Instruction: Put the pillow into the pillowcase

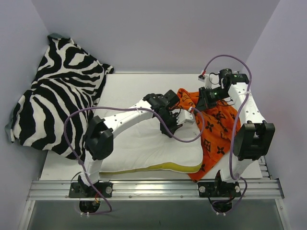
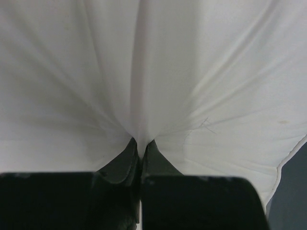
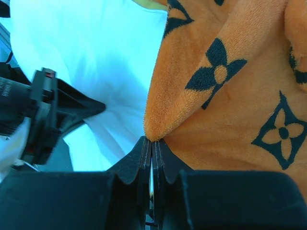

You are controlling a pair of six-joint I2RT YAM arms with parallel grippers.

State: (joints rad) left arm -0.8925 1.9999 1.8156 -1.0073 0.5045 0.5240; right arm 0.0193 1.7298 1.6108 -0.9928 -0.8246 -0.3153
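The white pillow (image 1: 144, 148) with yellow piping lies across the table's front middle. Its right end sits against the orange pillowcase (image 1: 216, 134) with dark motifs, which is bunched at the right. My left gripper (image 1: 173, 125) is shut on a pinch of the pillow's white cloth near its far right part; the left wrist view shows the pillow (image 2: 153, 72) drawn into folds at the closed gripper (image 2: 141, 143). My right gripper (image 1: 197, 106) is shut on a fold of the pillowcase's edge, seen in the right wrist view as the pillowcase (image 3: 230, 81) at the gripper (image 3: 152, 141).
A black-and-white zebra-striped cloth (image 1: 57, 91) lies heaped at the back left against the wall. White walls close in the table on three sides. A metal rail (image 1: 153, 189) runs along the near edge by the arm bases.
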